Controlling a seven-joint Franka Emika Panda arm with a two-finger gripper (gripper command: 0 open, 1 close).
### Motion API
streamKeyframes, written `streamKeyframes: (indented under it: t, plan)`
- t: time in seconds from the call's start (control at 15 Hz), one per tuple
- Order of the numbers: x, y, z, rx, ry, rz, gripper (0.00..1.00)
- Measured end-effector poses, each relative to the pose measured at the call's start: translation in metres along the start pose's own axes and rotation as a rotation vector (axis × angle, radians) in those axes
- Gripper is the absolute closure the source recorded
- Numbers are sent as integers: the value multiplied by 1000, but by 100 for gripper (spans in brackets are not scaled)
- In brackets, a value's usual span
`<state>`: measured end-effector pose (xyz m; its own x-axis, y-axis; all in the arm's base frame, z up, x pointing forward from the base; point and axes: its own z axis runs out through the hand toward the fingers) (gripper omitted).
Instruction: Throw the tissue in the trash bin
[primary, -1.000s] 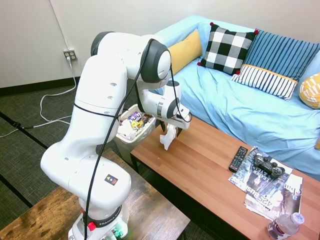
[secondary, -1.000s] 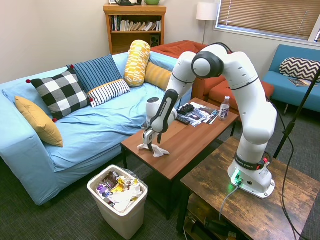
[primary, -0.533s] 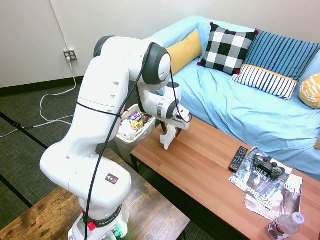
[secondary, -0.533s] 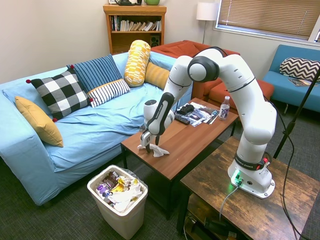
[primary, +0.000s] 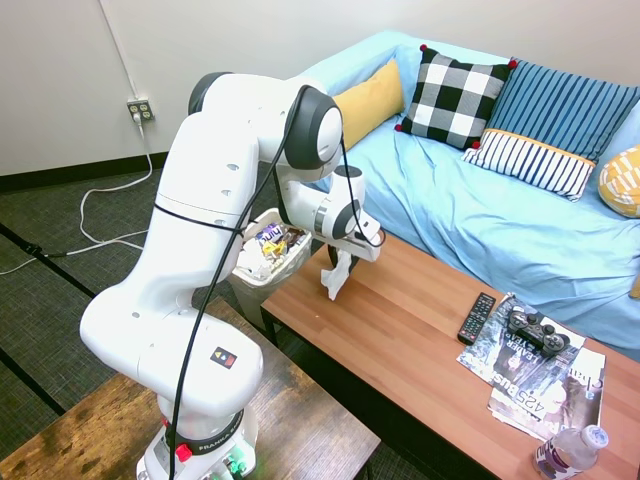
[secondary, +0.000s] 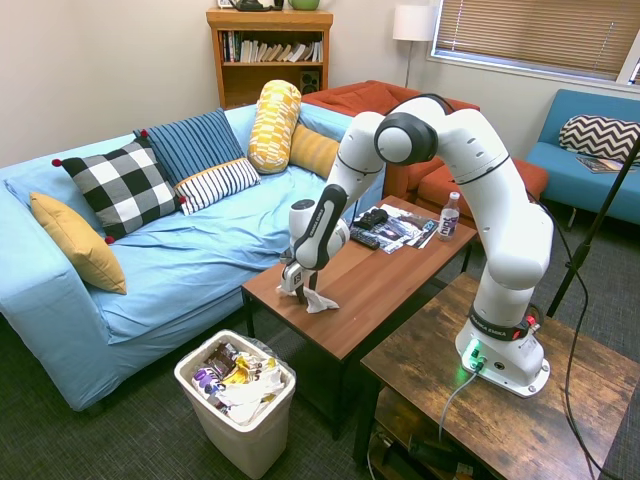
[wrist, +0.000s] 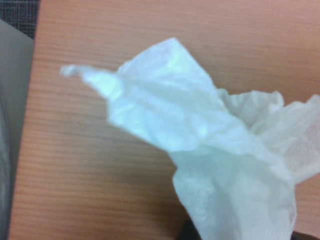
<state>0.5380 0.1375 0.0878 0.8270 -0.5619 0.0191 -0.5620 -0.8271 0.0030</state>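
The tissue is a crumpled white paper piece in my gripper, which is shut on its upper end. It rests on the left end of the wooden coffee table. In the second exterior view the tissue trails on the table's near corner under the gripper. The wrist view is filled by the tissue over the wood grain. The trash bin stands on the floor beyond the table's end, with a white liner and wrappers inside. The arm partly hides the trash bin.
A remote, a game controller, magazines and a water bottle lie at the table's far end. The blue sofa with cushions runs along the table's far side. A darker wooden table bears the arm.
The gripper has shifted and come down slightly, closing on the tissue. The bin has not moved.
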Motion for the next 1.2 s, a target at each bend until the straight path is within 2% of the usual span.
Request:
streamKeyframes:
  t: [0.4,0.73,0.93,1.2]
  plan:
    - [9,4,-16,14,18,23,100]
    - [6,-6,-74,69,54,15,100]
    - [-39,-45,-105,74,76,-44,100]
    - [-115,-104,-98,29,119,-111,100]
